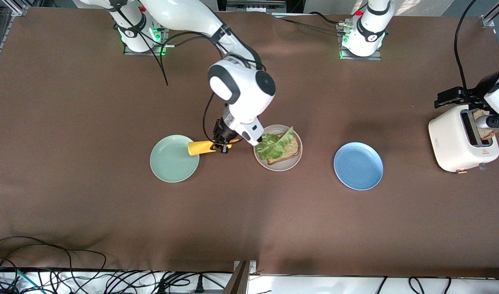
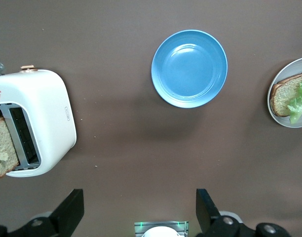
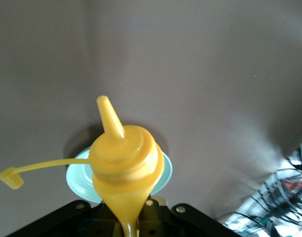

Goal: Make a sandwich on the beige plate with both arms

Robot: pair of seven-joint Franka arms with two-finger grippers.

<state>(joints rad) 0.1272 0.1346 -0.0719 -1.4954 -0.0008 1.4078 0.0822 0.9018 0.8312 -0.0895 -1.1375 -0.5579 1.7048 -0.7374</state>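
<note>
Front view: bread slice (image 1: 285,149) flat on beige plate (image 1: 278,166), lettuce (image 1: 276,143) atop.

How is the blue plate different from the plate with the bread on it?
The blue plate is bright blue; the beige plate is pale pinkish-beige. The blue plate has nothing on it, while the beige plate holds a slice of brown bread with a lettuce leaf on top. The blue plate lies toward the left arm's end of the table, near the toaster; the beige plate sits mid-table. Both are round and lie flat.
</note>
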